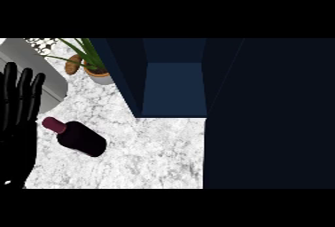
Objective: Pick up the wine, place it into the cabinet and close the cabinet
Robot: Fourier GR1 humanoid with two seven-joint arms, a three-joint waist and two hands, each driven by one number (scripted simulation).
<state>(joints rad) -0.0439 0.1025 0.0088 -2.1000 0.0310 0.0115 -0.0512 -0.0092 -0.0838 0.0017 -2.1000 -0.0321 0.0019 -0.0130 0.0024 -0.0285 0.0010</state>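
Head view, single frame. The wine bottle point(78, 136) rests on the marble counter point(150, 155), left of centre, its dark red capped neck pointing far-left and its dark body toward near-right. From this steep angle it cannot be told whether it stands or lies. Nothing touches it.

The left hand point(20, 95) shows at the left edge, fingers straight and pointing to the far side, holding nothing; it sits just left of the bottle's neck, apart from it. It reads as resting. The right hand is not in view.

The cabinet point(173, 84) is dark blue, its inside open to view at centre, far side of the counter. The dark panel point(268, 115) filling the right is probably its open door, though this is uncertain. A potted plant point(91, 66) stands to the far left, beside the cabinet.

Progress, as judged: none of the steps is done. Bottle not grasped, not in the cabinet; cabinet not closed. Pick-up, placing and closing all remain.
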